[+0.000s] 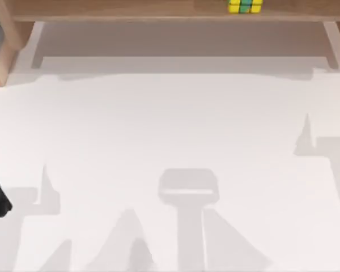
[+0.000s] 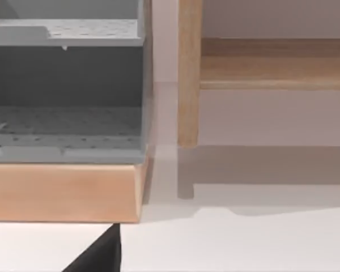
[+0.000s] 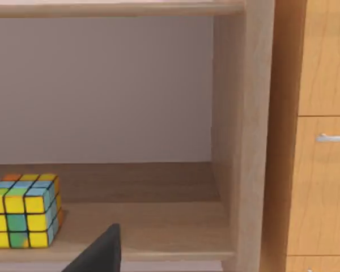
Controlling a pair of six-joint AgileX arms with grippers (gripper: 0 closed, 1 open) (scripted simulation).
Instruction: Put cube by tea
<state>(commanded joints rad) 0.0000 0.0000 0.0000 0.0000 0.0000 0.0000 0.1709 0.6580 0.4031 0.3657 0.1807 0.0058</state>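
While the white desk (image 1: 175, 130) lies bare in front, the Rubik's-style cube (image 1: 245, 5) sits on the wooden shelf (image 1: 130, 8) at the back, right of centre. Neither claw's opening can be told.

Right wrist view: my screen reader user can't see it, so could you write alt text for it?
A small puzzle cube, mostly yellow with green, orange and blue tiles, sits on a wooden shelf inside an open cabinet bay. Right of the bay, a wooden upright separates it from drawer fronts, one with a metal handle. A dark gripper part pokes in at the bottom edge.
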